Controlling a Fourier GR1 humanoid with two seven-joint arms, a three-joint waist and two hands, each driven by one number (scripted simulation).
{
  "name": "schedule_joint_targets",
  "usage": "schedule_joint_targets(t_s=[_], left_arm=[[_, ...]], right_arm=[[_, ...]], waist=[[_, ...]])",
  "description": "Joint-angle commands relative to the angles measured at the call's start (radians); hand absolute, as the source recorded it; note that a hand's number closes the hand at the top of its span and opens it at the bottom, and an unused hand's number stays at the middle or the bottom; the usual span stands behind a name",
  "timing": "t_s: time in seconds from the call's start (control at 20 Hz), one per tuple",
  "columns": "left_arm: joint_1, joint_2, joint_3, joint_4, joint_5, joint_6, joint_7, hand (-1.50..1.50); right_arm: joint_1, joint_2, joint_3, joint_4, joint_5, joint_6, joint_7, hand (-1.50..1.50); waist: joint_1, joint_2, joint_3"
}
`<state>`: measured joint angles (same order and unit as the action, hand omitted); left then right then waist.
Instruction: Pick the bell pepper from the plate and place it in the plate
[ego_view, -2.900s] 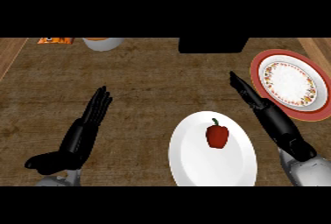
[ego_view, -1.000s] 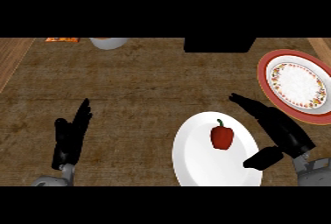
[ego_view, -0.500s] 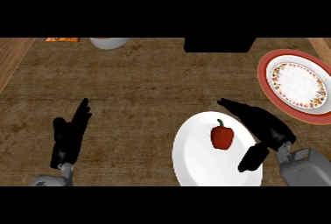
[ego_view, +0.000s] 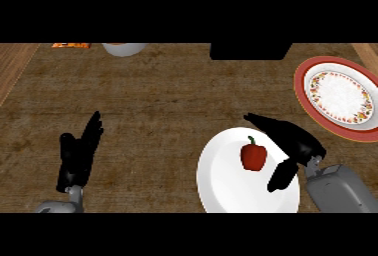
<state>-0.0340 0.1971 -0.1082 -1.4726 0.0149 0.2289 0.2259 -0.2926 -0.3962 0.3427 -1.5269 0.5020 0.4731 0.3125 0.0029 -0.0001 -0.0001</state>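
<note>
Two plates on the desk (ego_view: 162, 100). White plate (ego_view: 218, 187), lower right of frame: carries the bell pepper (ego_view: 253, 156), stem up. Red-rimmed plate (ego_view: 339, 96), upper right: shows only its pattern. Right hand (ego_view: 294, 142): unclenched, fingers arched just right of the pepper, thumb lower, grasping nothing. Advice: set thumb and fingers on opposite flanks before closing. Left hand (ego_view: 80, 155), lower left: fingers straight, resting.

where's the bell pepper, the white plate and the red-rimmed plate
bell pepper (ego_view: 253, 157), head view, middle of its red body
white plate (ego_view: 225, 186), head view, bare surface left of and below the pepper
red-rimmed plate (ego_view: 300, 90), head view, left part of its red rim
</note>
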Motion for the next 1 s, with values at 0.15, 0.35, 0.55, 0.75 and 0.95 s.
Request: schedule_joint_targets(t_s=[0.15, 0.35, 0.55, 0.75, 0.95], left_arm=[[-0.019, -0.013, 0.039, 0.008, -0.028, -0.039, 0.019, 0.00], [-0.007, -0.037, 0.047, -0.019, -0.044, -0.030, 0.034, 0.00], [0.001, -0.043, 0.059, 0.029, -0.057, -0.057, -0.020, 0.00], [-0.077, -0.032, 0.111, 0.066, -0.044, -0.070, -0.002, 0.00], [0.035, -0.056, 0.071, -0.059, -0.065, -0.066, 0.010, 0.00]], right_arm=[[-0.025, 0.098, -0.043, 0.118, 0.109, 0.009, -0.065, -1.50], [0.010, 0.116, -0.053, 0.161, 0.160, -0.007, -0.115, -1.50], [-0.045, 0.110, -0.104, 0.202, 0.169, 0.057, -0.139, -1.50], [-0.009, 0.115, -0.060, 0.119, 0.238, 0.053, -0.146, 1.50], [-0.049, 0.119, -0.093, 0.228, 0.302, -0.053, -0.261, 1.50]], waist=[[0.001, 0.000, 0.000], [0.000, 0.000, 0.000], [0.001, 0.000, 0.000], [-0.003, 0.000, 0.000], [0.002, 0.000, 0.000]])
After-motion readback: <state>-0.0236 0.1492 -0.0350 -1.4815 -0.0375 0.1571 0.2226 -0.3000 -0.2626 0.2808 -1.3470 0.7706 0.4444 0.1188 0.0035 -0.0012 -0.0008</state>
